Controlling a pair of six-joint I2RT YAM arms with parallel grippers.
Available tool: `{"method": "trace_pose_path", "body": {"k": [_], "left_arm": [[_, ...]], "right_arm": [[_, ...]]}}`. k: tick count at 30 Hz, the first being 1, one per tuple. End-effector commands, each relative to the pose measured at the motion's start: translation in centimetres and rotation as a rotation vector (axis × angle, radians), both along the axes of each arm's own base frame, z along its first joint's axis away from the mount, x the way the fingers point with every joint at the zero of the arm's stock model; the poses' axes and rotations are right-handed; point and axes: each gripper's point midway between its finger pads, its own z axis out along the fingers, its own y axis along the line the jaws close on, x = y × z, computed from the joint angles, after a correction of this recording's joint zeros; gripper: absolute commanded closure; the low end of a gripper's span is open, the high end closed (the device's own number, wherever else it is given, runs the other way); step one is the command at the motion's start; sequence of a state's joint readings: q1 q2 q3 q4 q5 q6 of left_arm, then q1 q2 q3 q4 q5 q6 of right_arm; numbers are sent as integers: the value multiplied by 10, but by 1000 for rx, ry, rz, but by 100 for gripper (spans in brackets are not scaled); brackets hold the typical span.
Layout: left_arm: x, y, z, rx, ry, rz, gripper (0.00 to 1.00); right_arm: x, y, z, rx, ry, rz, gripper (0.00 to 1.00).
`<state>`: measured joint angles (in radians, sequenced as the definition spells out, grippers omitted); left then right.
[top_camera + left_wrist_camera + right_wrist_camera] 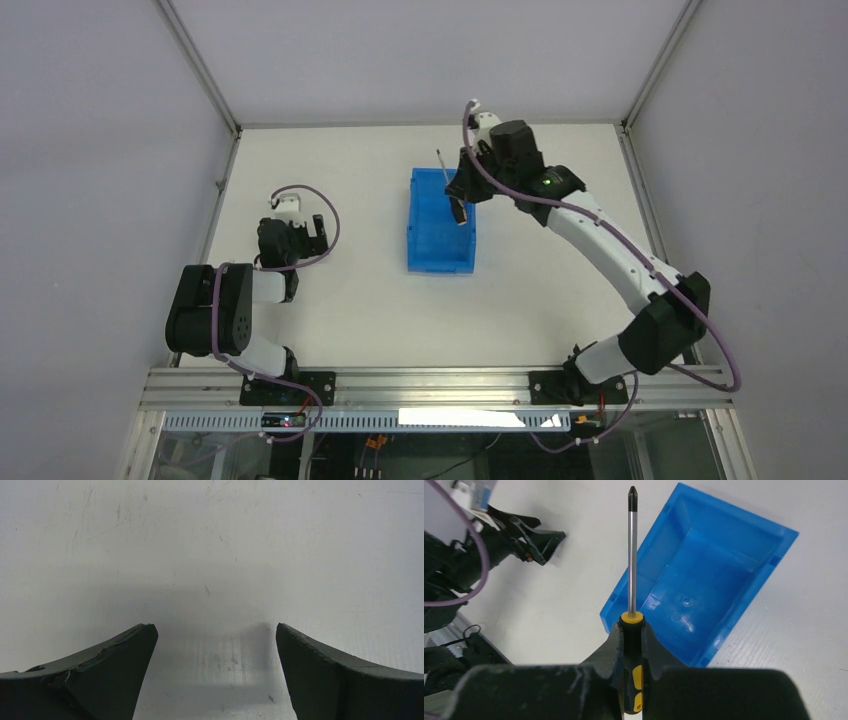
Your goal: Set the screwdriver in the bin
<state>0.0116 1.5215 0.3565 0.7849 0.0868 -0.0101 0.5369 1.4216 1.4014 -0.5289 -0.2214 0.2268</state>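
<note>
The bright blue bin [441, 235] lies in the middle of the table and holds nothing; in the right wrist view the bin [714, 575] lies above and to the right of the jaws. My right gripper [458, 195] hangs over the bin's far right corner, shut on the screwdriver [452, 192]. Its black-and-yellow handle [633, 670] is pinched between the fingers [611, 647], and the thin metal shaft [632, 550] points straight out past the bin's rim. My left gripper [303, 232] rests low over bare table at the left, open [215, 675] with nothing between its fingers.
White table walled by grey panels and aluminium rails [440, 385]. The left arm [469, 555] shows at the upper left of the right wrist view, apart from the bin.
</note>
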Motion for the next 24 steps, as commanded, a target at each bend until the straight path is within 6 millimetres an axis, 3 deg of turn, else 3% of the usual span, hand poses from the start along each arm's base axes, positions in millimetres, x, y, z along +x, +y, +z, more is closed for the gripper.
{"method": "trace_pose_path", "body": {"k": [1,8,12,15,18,20,24], "left_arm": [[10,-3,20,-1,-64,-6,1],[10,-3,20,-1,-63,-6,1],[10,-3,20,-1,-65,-6,1],[10,-3,20,-1,-63,-6,1],[10,-3,20,-1,-63,-6,1],[10,-3,20,-1,-64,-6,1],[10,-3,20,-1,-64,-6,1]], "right_arm": [[24,18,-22,-119,-27,-80,100],[59,30,-100,-271,-10,-169,97],[65,34,-147,-346,50,-161,92],[68,34,-172,-385,66,-179,89],[70,35,-188,-409,80,-190,84],[70,36,-194,-415,89,-195,71],[67,41,-187,-401,87,-198,55]]}}
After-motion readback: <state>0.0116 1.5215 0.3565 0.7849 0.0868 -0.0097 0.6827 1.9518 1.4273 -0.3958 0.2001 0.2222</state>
